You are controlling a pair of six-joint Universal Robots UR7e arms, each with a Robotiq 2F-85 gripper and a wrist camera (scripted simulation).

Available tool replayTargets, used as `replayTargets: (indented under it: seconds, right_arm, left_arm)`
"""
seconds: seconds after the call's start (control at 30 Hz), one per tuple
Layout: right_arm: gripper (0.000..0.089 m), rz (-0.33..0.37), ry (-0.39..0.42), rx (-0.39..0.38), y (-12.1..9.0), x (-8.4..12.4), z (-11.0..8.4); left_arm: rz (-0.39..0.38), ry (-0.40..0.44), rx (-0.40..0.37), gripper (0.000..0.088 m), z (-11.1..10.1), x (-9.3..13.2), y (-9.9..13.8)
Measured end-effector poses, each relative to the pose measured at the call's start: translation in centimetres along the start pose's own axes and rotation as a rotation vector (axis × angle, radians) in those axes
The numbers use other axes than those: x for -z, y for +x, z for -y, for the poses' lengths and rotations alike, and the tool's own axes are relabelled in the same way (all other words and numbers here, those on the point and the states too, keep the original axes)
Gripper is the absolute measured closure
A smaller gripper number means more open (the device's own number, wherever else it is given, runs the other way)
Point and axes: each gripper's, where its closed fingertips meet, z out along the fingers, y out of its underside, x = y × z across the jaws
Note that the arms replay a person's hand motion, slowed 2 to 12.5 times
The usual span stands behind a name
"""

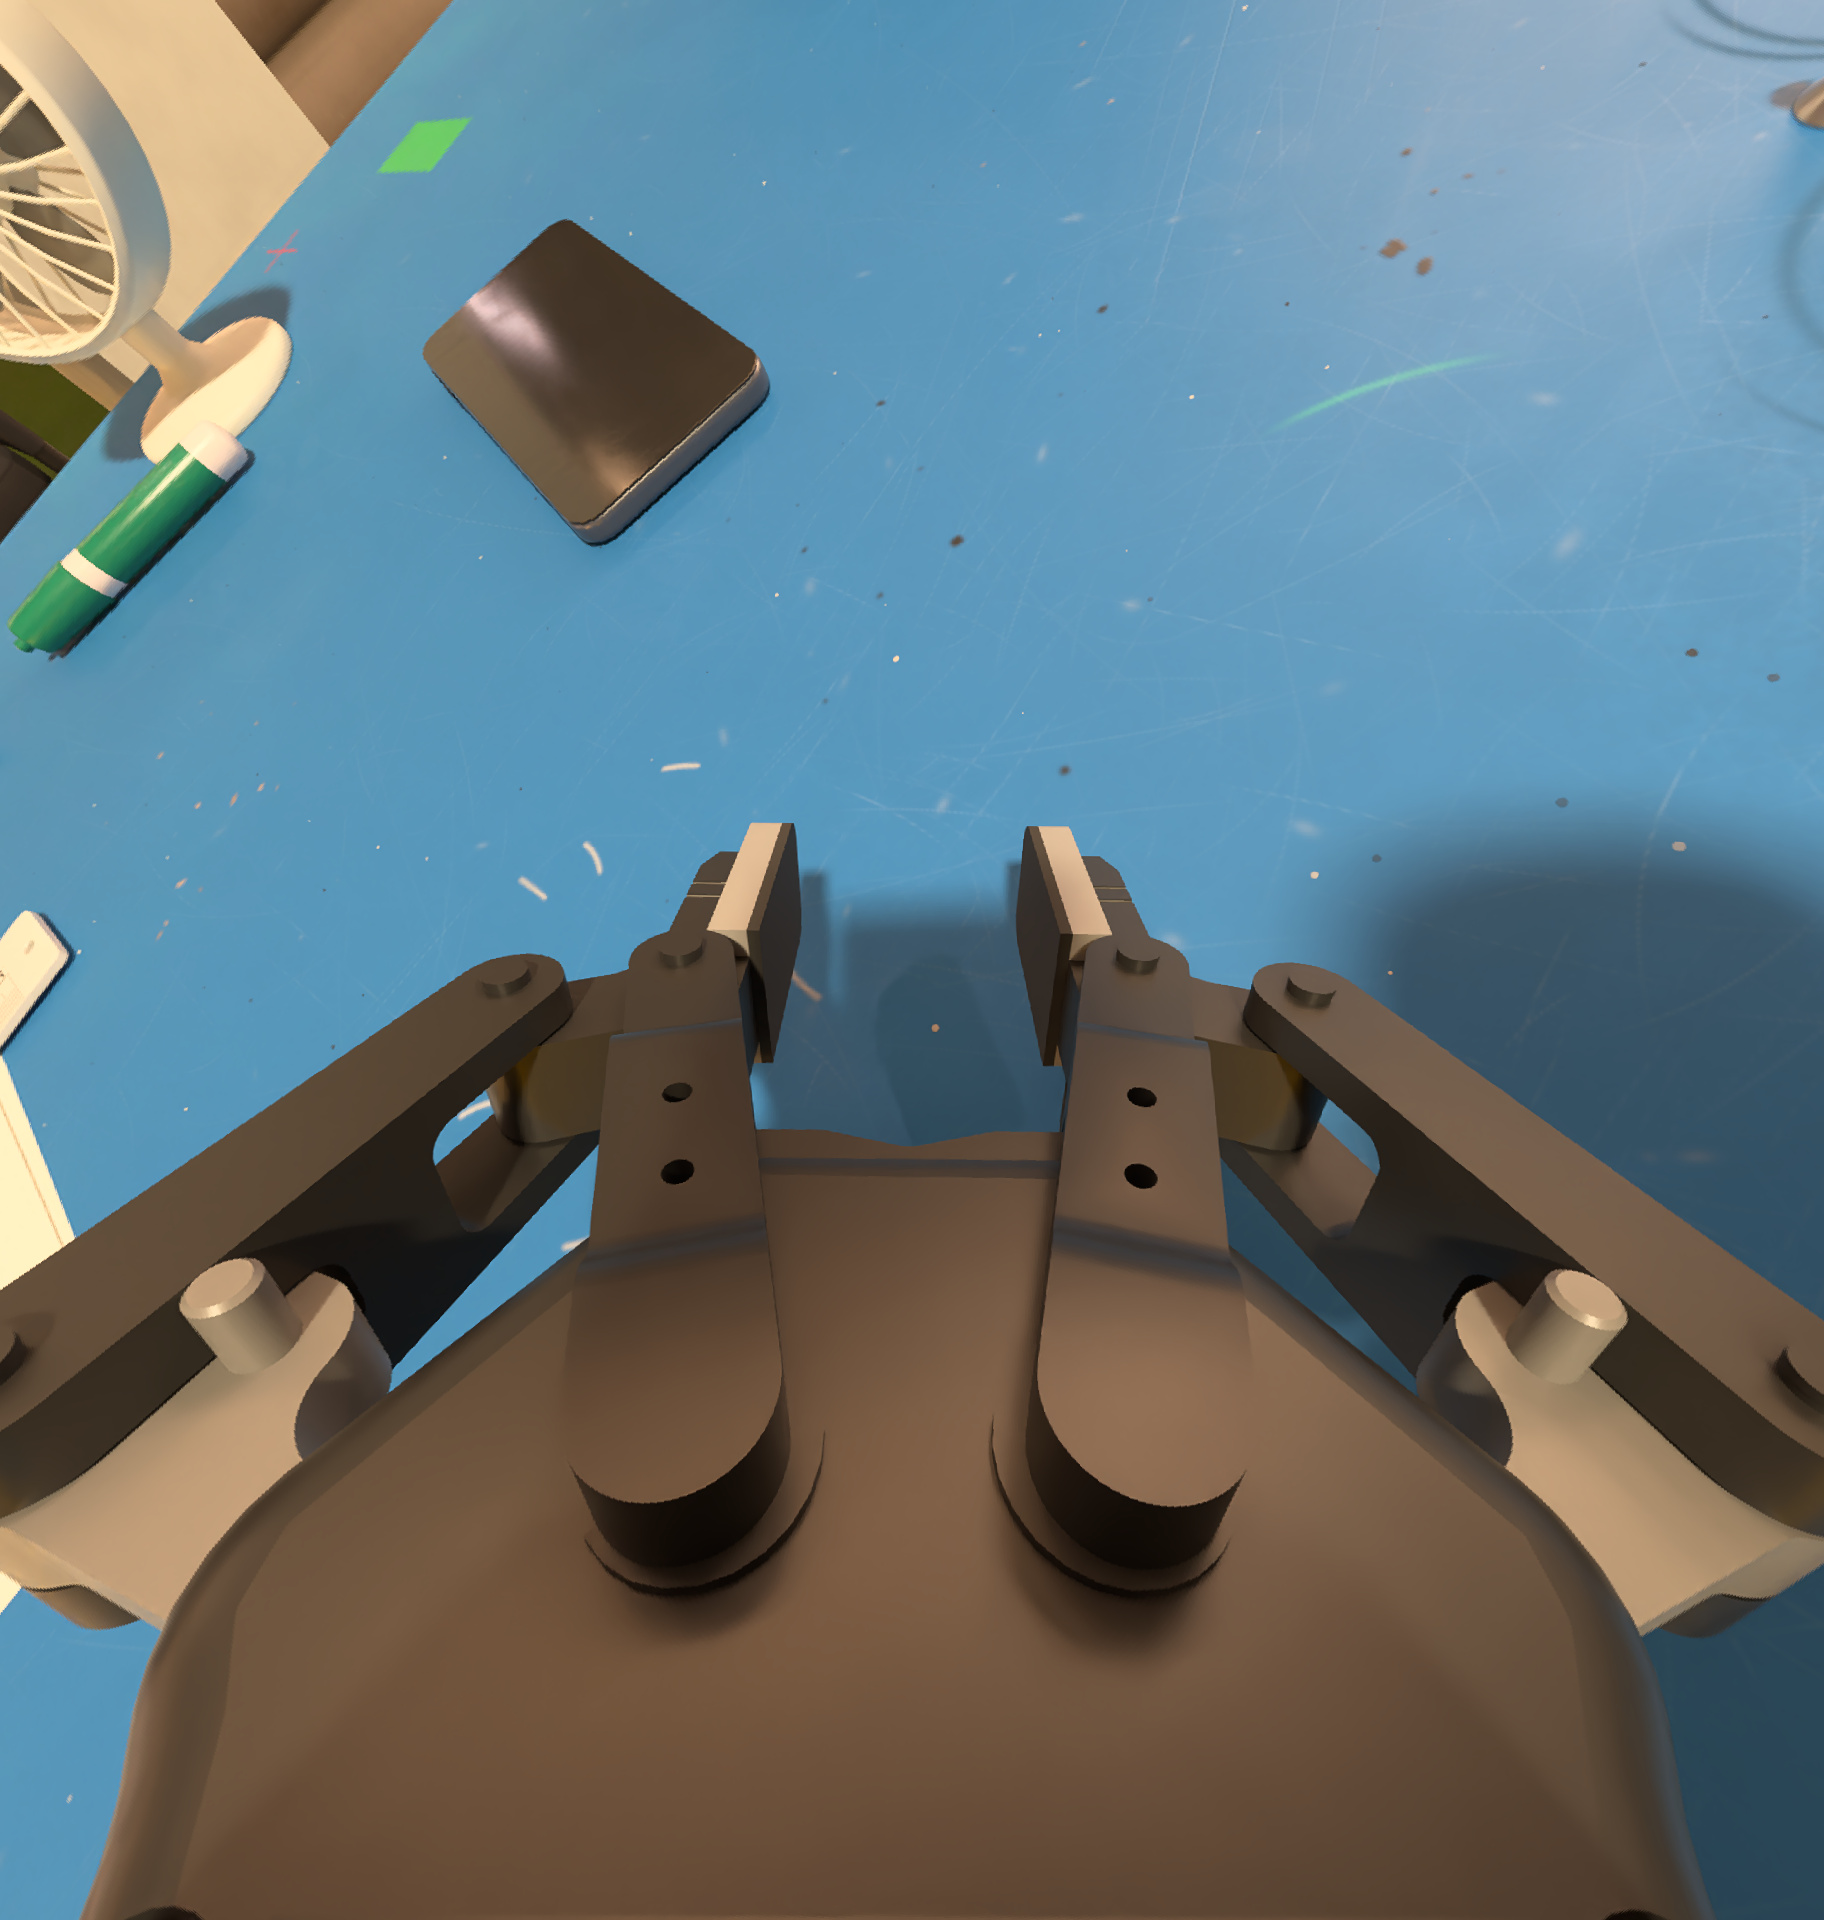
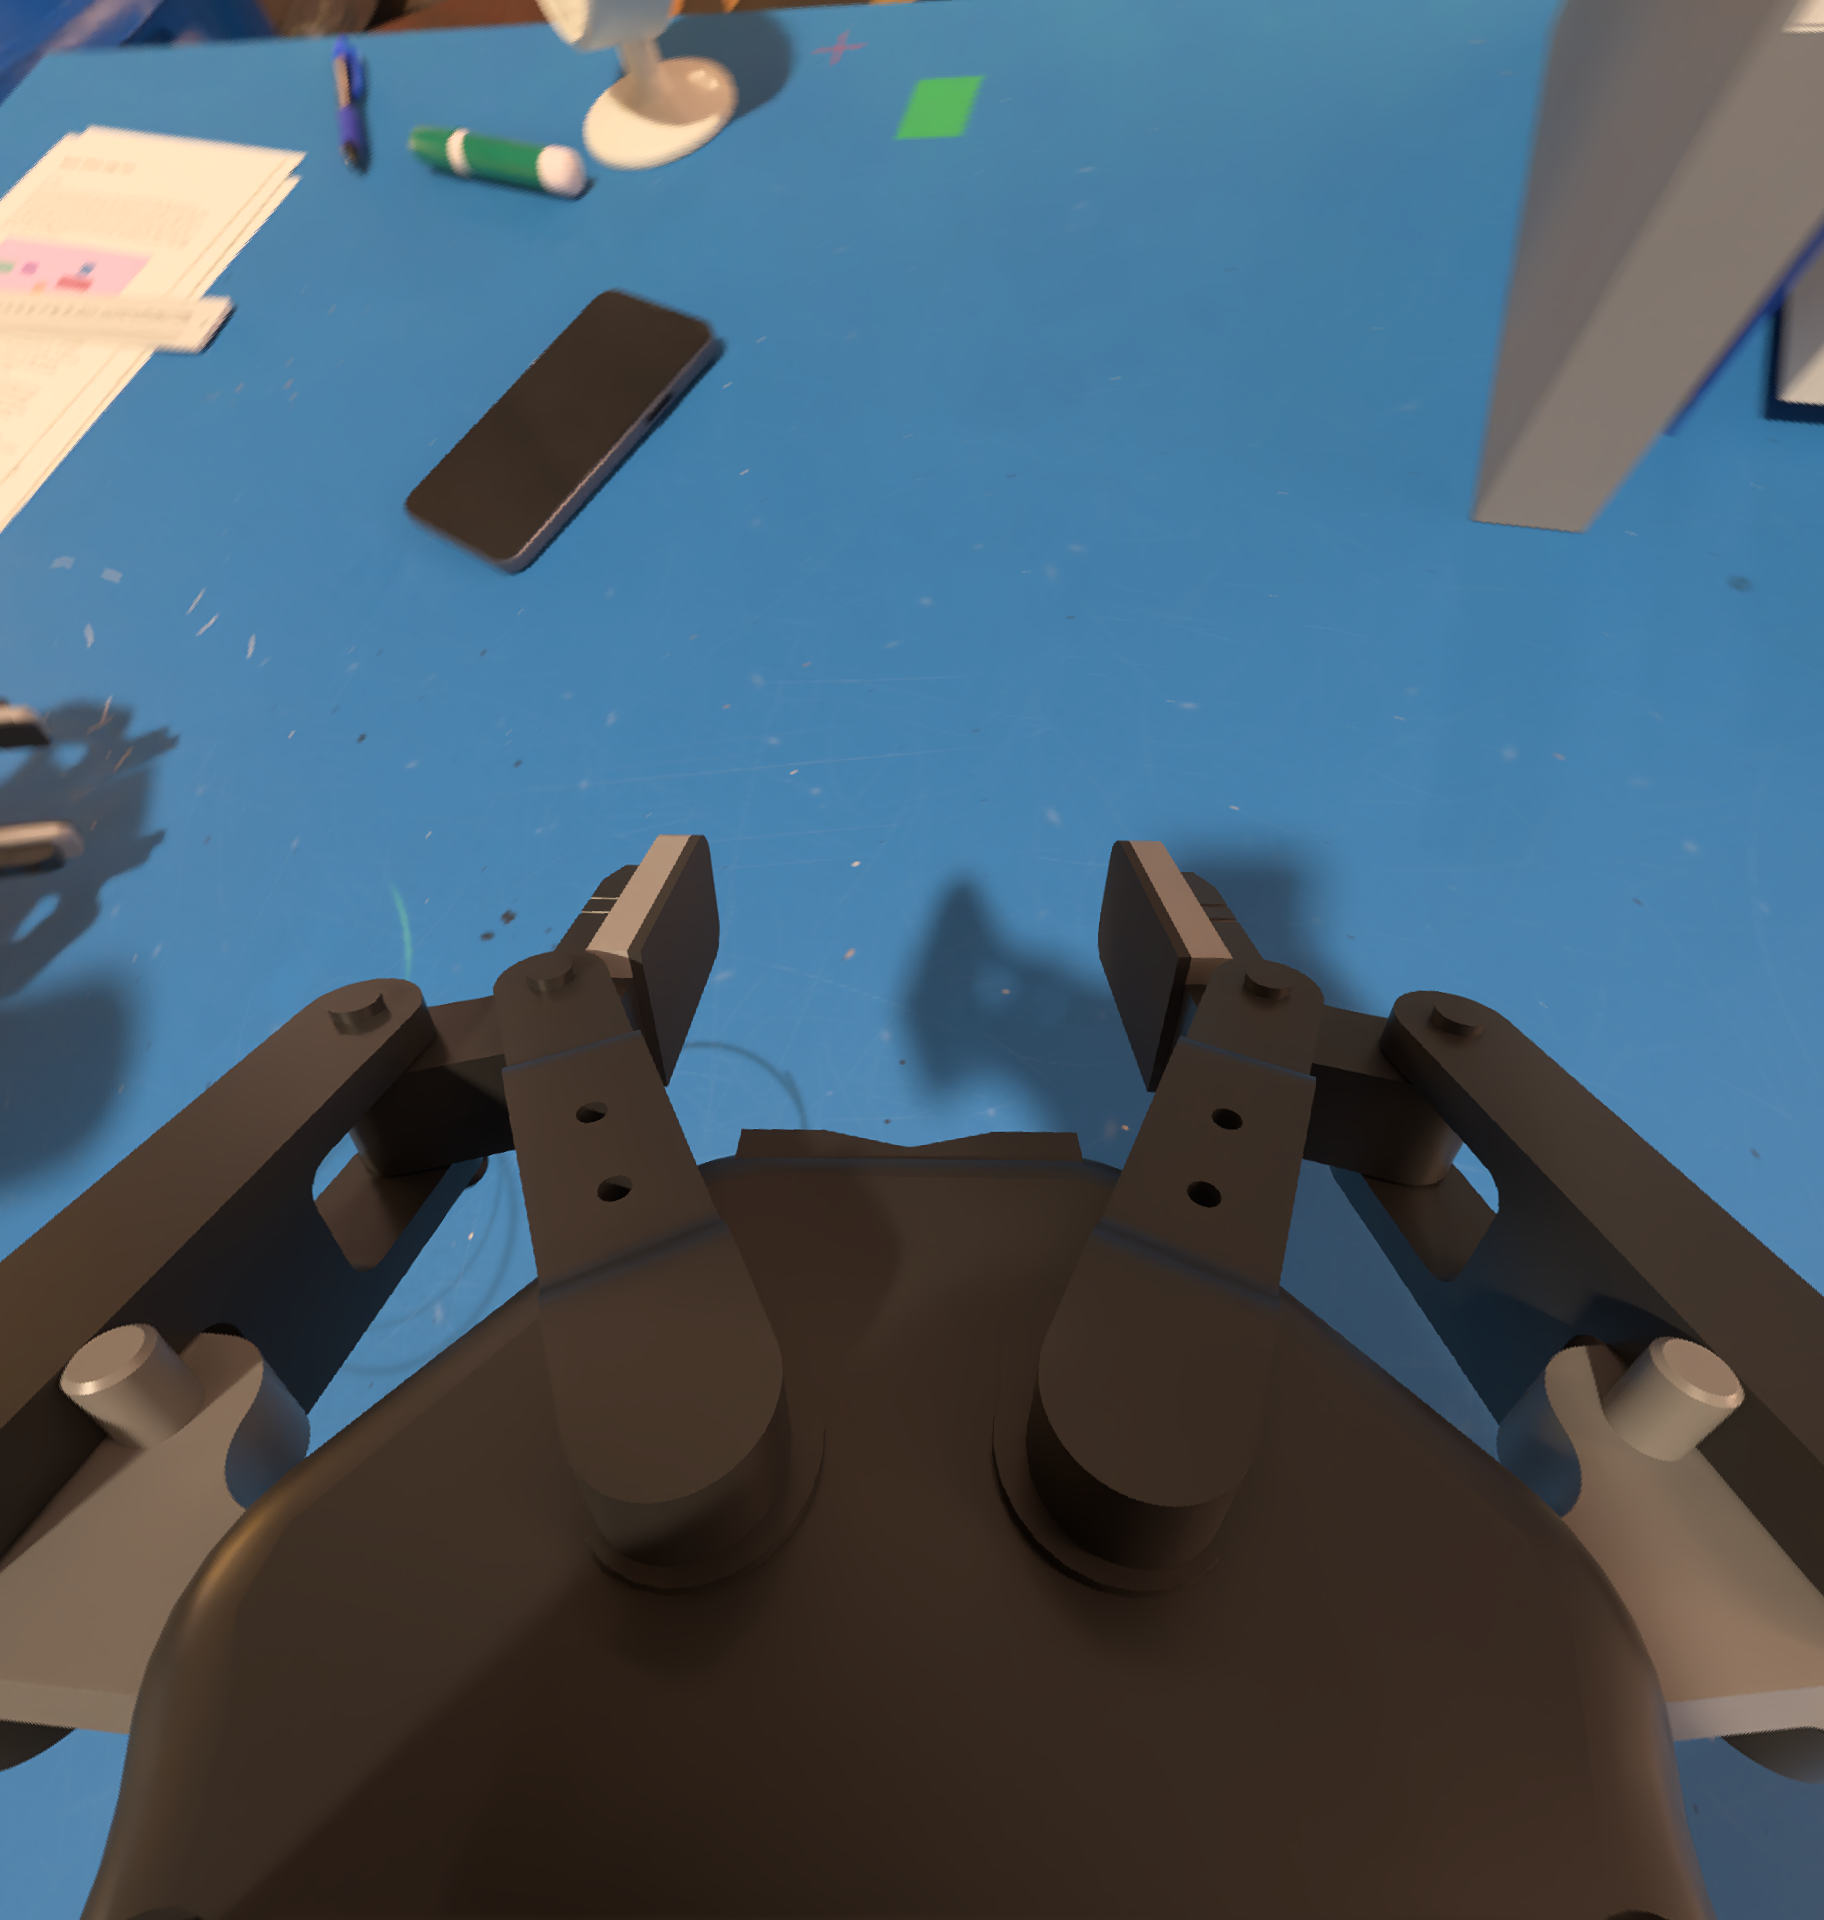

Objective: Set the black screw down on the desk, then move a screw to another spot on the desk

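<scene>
Both the left claw (image 1: 909,894) and right claw (image 2: 909,904) hover parted and empty over the blue desk (image 2: 1095,520). No black screw shows (possibly hidden); likely small, rigid, slippery—grip its shank.

Printed digits run along the white ruler (image 1: 9,997) at my left view's left edge, and the paper sheets (image 2: 108,301) upper left of my right view carry print too blurred to read.
</scene>
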Motion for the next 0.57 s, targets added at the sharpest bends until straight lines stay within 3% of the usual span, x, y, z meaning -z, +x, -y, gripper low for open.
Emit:
replayTargets:
  seconds: [0.3, 0.57]
  right_arm:
    - [0.0218, -0.178, 0.033, -0.224, 5.6, 1.2, -0.6]
    - [0.0235, -0.159, 0.017, -0.311, 6.7, 1.1, -1.4]
  left_arm:
    - [0.000, 0.000, 0.001, 0.0499, 0.0, 0.0, 0.0]
    - [0.002, 0.000, -0.003, 0.0499, 0.0, 0.0, 0.0]
